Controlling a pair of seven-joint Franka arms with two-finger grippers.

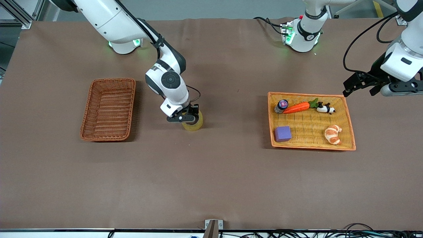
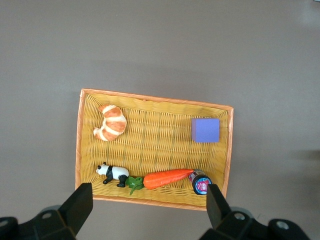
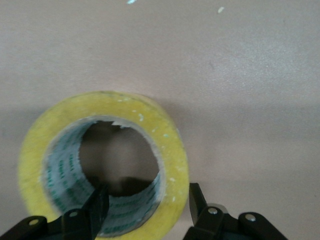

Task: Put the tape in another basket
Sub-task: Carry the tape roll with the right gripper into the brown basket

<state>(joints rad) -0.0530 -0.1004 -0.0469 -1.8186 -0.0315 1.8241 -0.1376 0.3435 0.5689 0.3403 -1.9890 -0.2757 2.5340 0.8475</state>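
The tape [image 1: 195,124], a yellowish roll with a grey inner core [image 3: 176,150], lies flat on the brown table midway between the two baskets. My right gripper [image 1: 187,118] is down on it and open, astride the roll's wall. In the right wrist view the gripper [image 3: 148,193] has one finger inside the hole and the other just outside the roll. The reddish-brown wicker basket [image 1: 86,114] stands toward the right arm's end of the table. My left gripper [image 1: 359,89] waits open above the table beside the orange tray, and in the left wrist view the gripper [image 2: 150,198] holds nothing.
The orange-yellow wicker tray [image 1: 310,147] [image 2: 155,103] sits toward the left arm's end. It holds a croissant toy [image 1: 332,134], a purple cube [image 1: 283,134], a carrot [image 1: 296,107], a panda [image 1: 325,108] and a small jar [image 1: 281,105].
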